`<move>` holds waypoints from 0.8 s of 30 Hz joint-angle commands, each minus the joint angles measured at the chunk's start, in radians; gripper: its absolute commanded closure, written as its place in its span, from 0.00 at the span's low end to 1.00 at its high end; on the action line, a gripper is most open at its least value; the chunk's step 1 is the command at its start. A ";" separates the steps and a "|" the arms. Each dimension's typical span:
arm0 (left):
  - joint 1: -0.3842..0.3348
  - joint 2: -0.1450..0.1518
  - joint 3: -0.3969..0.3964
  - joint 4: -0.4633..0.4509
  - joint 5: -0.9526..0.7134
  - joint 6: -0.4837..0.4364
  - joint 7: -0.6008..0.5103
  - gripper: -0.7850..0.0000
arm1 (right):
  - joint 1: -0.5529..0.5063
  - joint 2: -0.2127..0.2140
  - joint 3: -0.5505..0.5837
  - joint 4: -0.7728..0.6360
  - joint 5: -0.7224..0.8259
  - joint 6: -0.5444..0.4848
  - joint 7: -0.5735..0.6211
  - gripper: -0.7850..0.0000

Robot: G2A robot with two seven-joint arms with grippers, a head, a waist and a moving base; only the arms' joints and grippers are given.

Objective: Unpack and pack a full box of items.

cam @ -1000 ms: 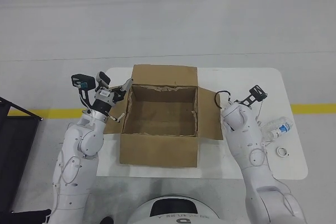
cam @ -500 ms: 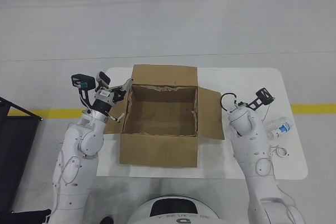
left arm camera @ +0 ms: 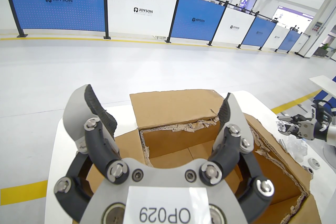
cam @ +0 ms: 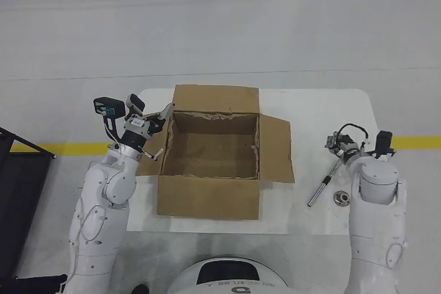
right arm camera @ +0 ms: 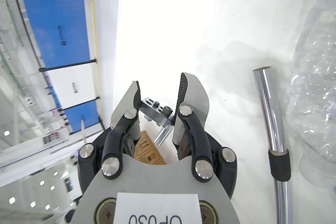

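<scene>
An open cardboard box (cam: pixel 209 197) stands mid-table with its flaps spread; its inside shows bare cardboard. My left gripper (cam: pixel 151 121) hovers by the box's left flap, open, nothing between its fingers (left arm camera: pixel 92 101), the box (left arm camera: pixel 173 107) below and beyond it. My right gripper (cam: pixel 336 140) hangs over the table's right side, shut on a small metal bracket (right arm camera: pixel 155 109) with holes and a screw. From the left wrist view the right gripper (left arm camera: pixel 284 122) shows far off, pinching that small part.
A chrome rod (cam: pixel 320 189) with a black band lies right of the box, also close to the right gripper as the rod (right arm camera: pixel 267 104). A crumpled clear plastic bottle (right arm camera: pixel 315 78) lies beside it. A small round metal piece (cam: pixel 342 196) sits near the rod. The white table (cam: pixel 309 103) ends right.
My right arm has swung from beside the box's right flap out over the table's right side. The left arm and the box have not moved.
</scene>
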 commanded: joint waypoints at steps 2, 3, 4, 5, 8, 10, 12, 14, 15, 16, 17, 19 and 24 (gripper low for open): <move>0.000 0.000 0.000 0.000 0.000 0.000 0.000 0.00 | -0.006 0.008 0.040 0.008 0.086 -0.046 0.077 1.00; 0.000 0.000 0.000 0.000 0.000 0.000 0.000 0.00 | -0.007 0.011 0.051 0.012 0.102 -0.055 0.096 1.00; 0.000 0.000 0.000 0.000 0.000 0.000 0.000 0.00 | -0.006 0.013 0.057 0.015 0.115 -0.063 0.112 1.00; 0.000 0.000 0.000 0.000 0.000 0.000 0.000 0.00 | -0.005 0.018 0.065 0.020 0.135 -0.077 0.145 1.00; 0.000 0.000 0.000 0.000 0.000 0.000 0.000 0.00 | -0.005 0.026 0.084 0.028 0.157 -0.089 0.168 1.00; 0.000 0.000 0.000 0.000 0.000 0.000 0.000 0.00 | -0.006 0.026 0.084 0.026 0.153 -0.092 0.165 1.00; 0.000 0.000 0.000 0.000 0.000 0.000 0.000 0.00 | -0.006 0.026 0.084 0.026 0.153 -0.092 0.165 1.00; 0.000 0.000 0.000 0.000 0.000 0.000 0.000 0.00 | -0.006 0.026 0.084 0.026 0.153 -0.092 0.165 1.00; 0.000 0.000 0.000 0.000 0.000 0.000 0.000 0.00 | -0.006 0.026 0.084 0.026 0.153 -0.092 0.165 1.00; 0.000 0.000 0.000 0.000 0.000 0.000 0.000 0.00 | -0.006 0.026 0.084 0.026 0.153 -0.092 0.165 1.00; 0.000 0.000 0.000 0.000 0.000 0.000 0.000 0.00 | -0.006 0.026 0.084 0.026 0.153 -0.092 0.165 1.00; 0.000 0.000 0.000 0.000 0.000 0.000 0.000 0.00 | -0.014 0.025 0.097 0.023 0.195 -0.100 0.150 1.00; 0.000 0.000 0.000 0.000 0.000 0.000 0.000 0.00 | -0.121 0.014 0.013 -0.208 0.237 -0.168 0.139 1.00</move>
